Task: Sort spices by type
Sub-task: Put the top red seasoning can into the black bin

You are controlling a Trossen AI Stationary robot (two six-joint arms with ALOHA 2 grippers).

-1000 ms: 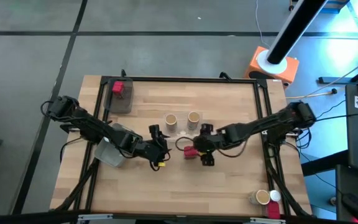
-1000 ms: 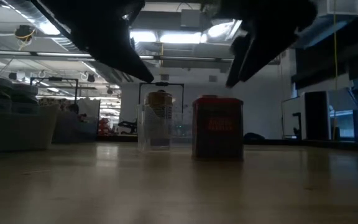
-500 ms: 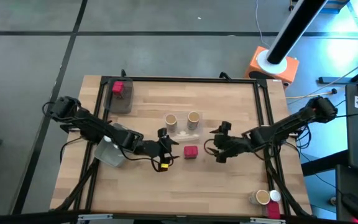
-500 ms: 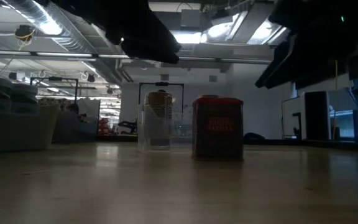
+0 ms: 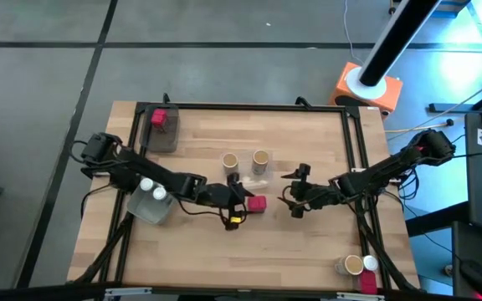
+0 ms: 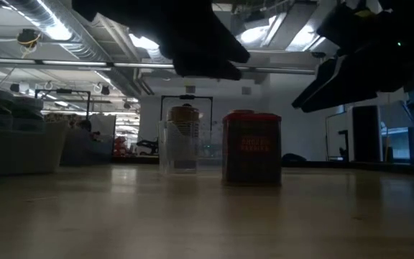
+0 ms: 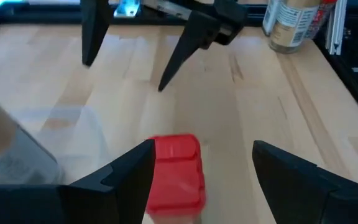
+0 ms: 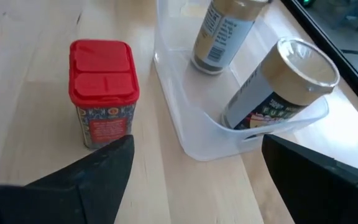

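Mid-table, red spice jar (image 5: pixel 258 202) just beside left gripper (image 5: pixel 239 201) — fingers spread (right gripper (image 5: pixel 298 191) likewise), untouched

No legible text found. Red jar (image 8: pixel 103 92): patterned label with print, too small to be read. Tan jar (image 8: pixel 280 83) in clear tray (image 8: pixel 194 121): dark label, letters partly visible, not decipherable. Second tan jar (image 8: pixel 222 31): fine print, unreadable. Low view: red jar label (image 6: pixel 251 146) blurred.
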